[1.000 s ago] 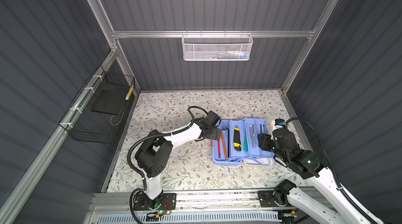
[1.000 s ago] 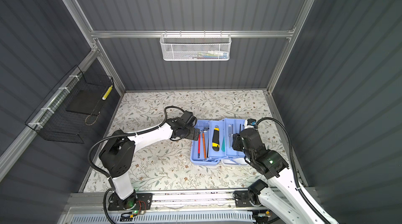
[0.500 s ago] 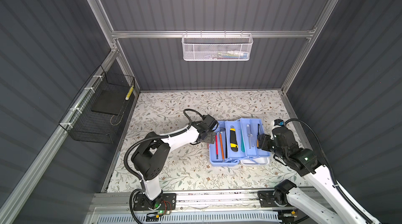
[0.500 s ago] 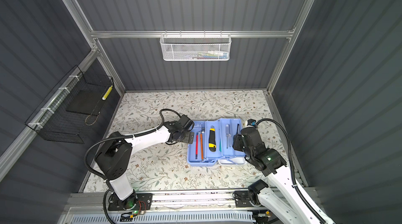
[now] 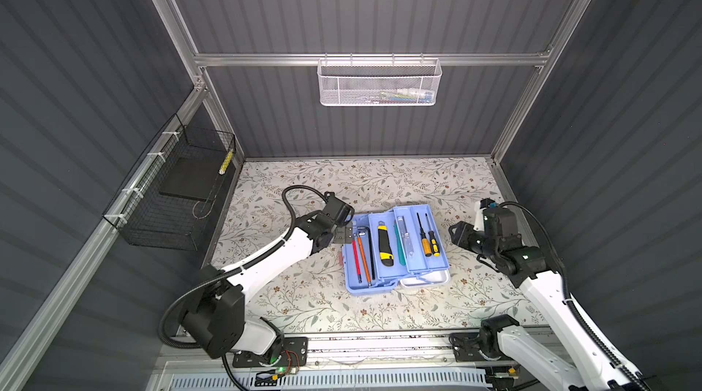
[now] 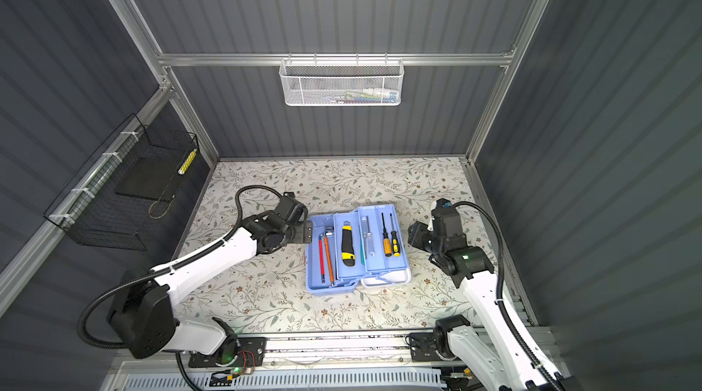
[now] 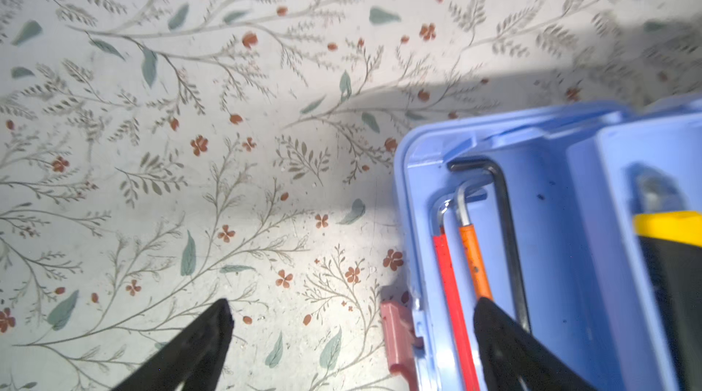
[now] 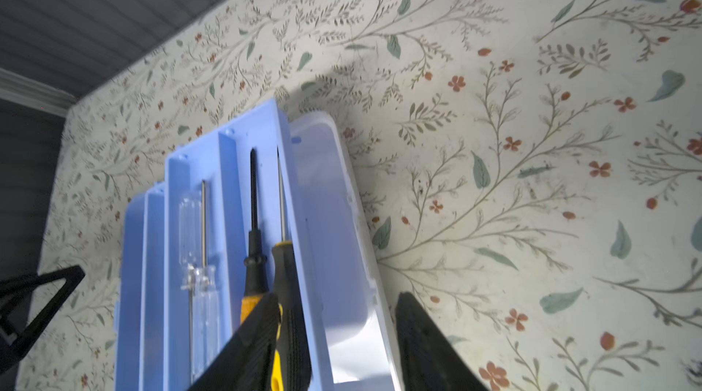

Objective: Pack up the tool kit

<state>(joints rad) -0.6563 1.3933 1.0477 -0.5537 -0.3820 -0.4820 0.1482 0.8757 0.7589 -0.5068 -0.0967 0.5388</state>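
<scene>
While tool kit [image 5: 387, 279] lies open, trays [image 5: 429, 264] loaded

This is a robot test cell in a lab. Dark grey ribbed wall panels [image 5: 380, 2] in bare aluminium frame struts [image 5: 372, 60] box in a small floral-printed tabletop [image 5: 304, 301]. Along the lower edge of both top views, white-and-black robot arms [image 5: 266, 260] are bolted to a metal base rail [image 5: 380, 347] with exposed wiring [image 5: 288, 358]. A white mesh basket [image 5: 380, 83] hangs at upper centre, and a black wire basket [image 5: 171, 195] hangs at left.
</scene>
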